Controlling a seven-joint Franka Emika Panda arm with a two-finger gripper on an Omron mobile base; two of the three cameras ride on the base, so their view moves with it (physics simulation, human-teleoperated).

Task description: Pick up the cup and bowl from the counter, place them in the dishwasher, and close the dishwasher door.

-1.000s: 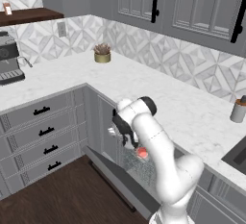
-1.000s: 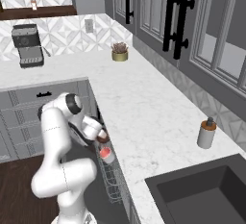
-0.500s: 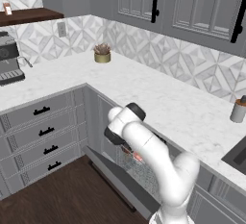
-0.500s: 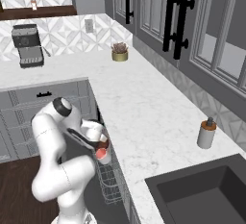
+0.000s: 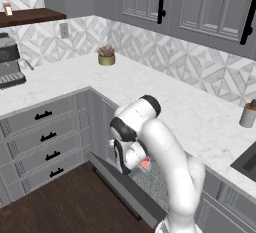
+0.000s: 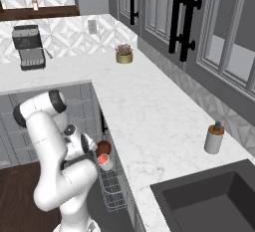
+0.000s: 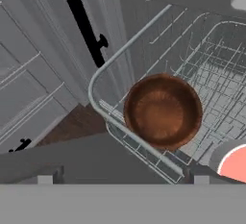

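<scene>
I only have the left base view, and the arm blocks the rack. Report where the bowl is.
Observer: In the hand view, the bowl lies inside the wire rack, near its corner.
Operator: Give me the cup too.
Observer: The cup stands right beside the bowl, with its salmon inside facing up.
Operator: Tool state.
Observer: The tool is open, tips wide apart, with nothing between them.

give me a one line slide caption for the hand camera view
Brown bowl resting in the dishwasher's wire rack, with the cup beside it.
</scene>
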